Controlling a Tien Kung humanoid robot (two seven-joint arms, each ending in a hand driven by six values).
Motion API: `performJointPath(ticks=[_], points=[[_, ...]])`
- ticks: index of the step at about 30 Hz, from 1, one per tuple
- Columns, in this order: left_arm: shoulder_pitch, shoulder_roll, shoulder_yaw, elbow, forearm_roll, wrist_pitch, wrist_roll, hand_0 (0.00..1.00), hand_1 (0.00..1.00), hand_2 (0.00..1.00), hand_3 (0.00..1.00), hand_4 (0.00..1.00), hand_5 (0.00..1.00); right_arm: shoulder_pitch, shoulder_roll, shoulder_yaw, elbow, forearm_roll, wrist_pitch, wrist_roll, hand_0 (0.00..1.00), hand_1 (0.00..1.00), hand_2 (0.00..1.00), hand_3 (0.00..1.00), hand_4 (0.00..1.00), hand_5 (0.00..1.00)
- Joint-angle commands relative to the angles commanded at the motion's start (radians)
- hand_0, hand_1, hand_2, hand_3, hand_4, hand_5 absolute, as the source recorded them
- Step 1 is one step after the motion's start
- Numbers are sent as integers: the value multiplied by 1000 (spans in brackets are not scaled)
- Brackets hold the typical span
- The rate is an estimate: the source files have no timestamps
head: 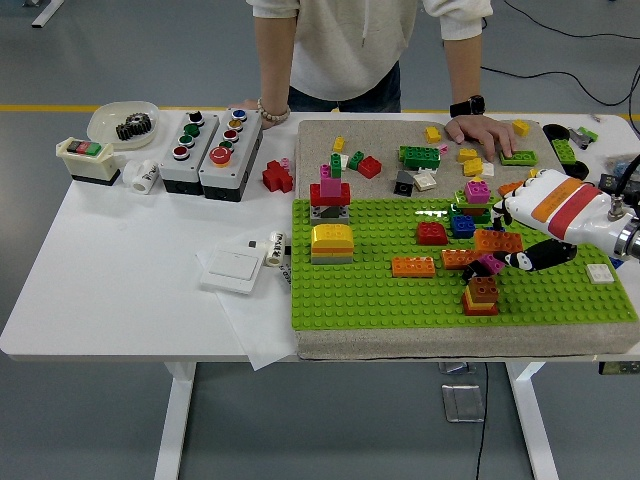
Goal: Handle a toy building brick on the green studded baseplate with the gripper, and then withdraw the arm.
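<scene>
Right robot hand [512, 250], black fingers pinching the flat orange plastic brick [497, 241], holds it long axis left–right over the green studded baseplate [400, 300] toward the worktop's right edge, studs directly beneath.

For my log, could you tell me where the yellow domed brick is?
Head view: yellow domed brick sits on the green baseplate's left part, just below the red-and-pink tower.

Grey floor [120, 420], yellow line [120, 107], white table [120, 290]
</scene>
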Motion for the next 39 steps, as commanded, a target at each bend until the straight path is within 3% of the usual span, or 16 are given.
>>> performJointPath(ticks=[11, 28, 39], points=[[-3, 1, 6, 1, -9, 2, -3, 425, 476, 491, 597, 620, 760, -4, -22, -26, 85, -15, 27, -12, 252, 414, 516, 510, 683, 422], [-6, 3, 13, 2, -20, 3, -5, 424, 474, 490, 596, 619, 760, 2, -25, -56, 112, 21, 89, -46, 254, 419, 522, 515, 703, 413], [-7, 2, 13, 2, -20, 3, -5, 422, 471, 488, 596, 619, 761, 11, -9, -79, 98, 39, 97, -49, 257, 420, 524, 516, 713, 416]])
